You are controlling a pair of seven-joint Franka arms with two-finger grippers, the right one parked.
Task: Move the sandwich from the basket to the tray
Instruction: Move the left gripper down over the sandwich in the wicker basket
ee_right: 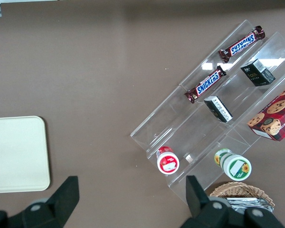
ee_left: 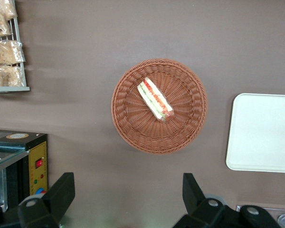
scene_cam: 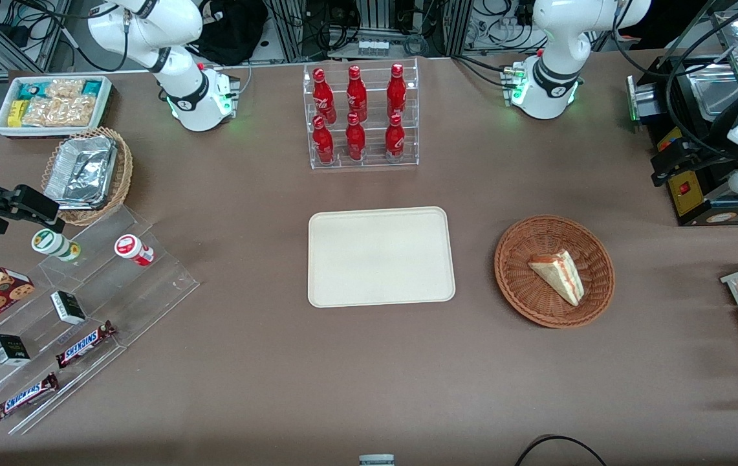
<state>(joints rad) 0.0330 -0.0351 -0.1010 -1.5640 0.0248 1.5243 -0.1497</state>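
Not yet begun: sandwich (scene_cam: 559, 274) lay in the basket (scene_cam: 517, 285), tray (scene_cam: 381, 256) bare beside it, gripper (ee_left: 128, 197) spread wide, high above the basket, holding nothing

My gripper (ee_left: 128, 202) is cut off at the wrist picture's edge, fingers spread wide. The tray (ee_left: 261, 133) runs past that picture's border too.

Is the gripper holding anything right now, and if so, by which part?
Nothing. The gripper is open above the table, apart from the sandwich lying in the basket.
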